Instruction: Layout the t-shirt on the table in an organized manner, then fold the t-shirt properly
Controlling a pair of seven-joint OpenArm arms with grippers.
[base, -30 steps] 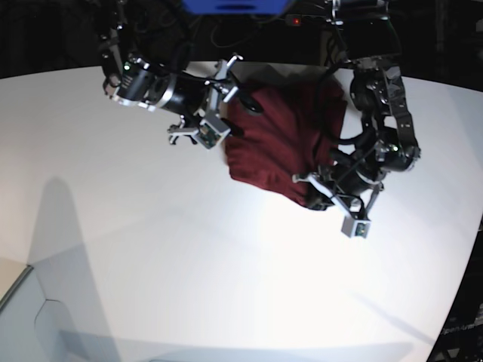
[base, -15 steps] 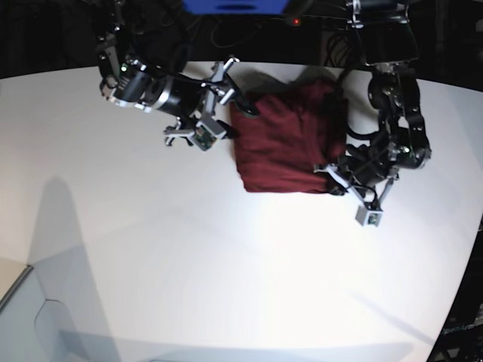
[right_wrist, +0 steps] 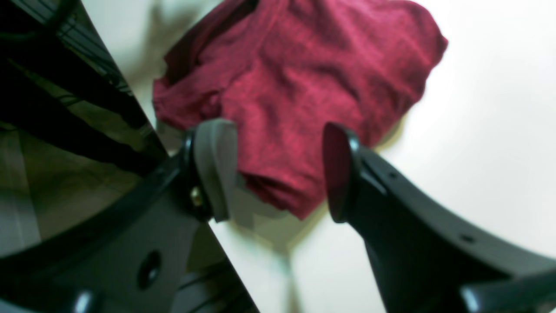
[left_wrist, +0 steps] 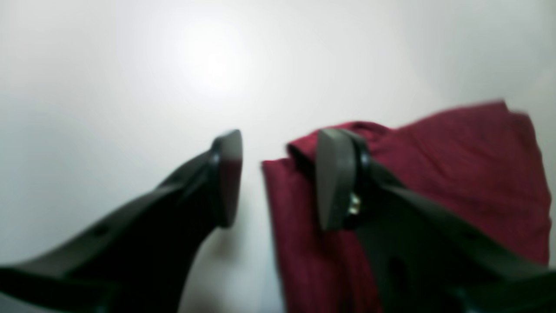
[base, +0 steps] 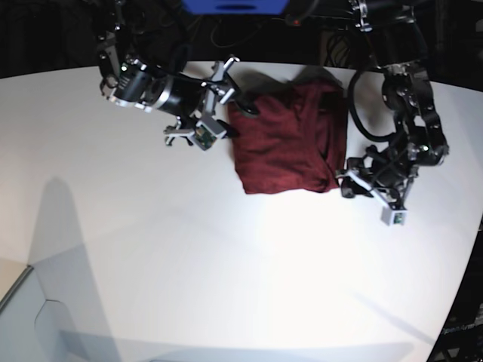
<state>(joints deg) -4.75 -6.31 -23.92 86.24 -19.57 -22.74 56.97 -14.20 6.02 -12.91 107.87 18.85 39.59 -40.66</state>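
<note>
The dark maroon t-shirt (base: pixel 287 143) lies folded into a compact block at the back of the white table (base: pixel 151 249). My left gripper (base: pixel 347 183) is open and empty just off the shirt's right front corner. In the left wrist view my left gripper (left_wrist: pixel 278 178) hangs over the t-shirt's (left_wrist: pixel 456 174) edge, with bare table (left_wrist: pixel 130 65) to its left. My right gripper (base: pixel 240 111) is open at the shirt's back left corner. In the right wrist view my right gripper (right_wrist: pixel 278 169) is open just above the t-shirt's (right_wrist: pixel 295 87) near fold, holding nothing.
The table's curved back edge (base: pixel 68 72) runs behind both arms, with dark space and cables beyond it. In the right wrist view the table's edge (right_wrist: pixel 143 108) lies close to the left of the shirt. A pale box corner (base: pixel 19 302) sits at the front left.
My left gripper pulled the shirt's front right corner right and slightly back, let go and moved right, off the shirt. The shirt now lies as a flatter block. The right arm hardly moved.
</note>
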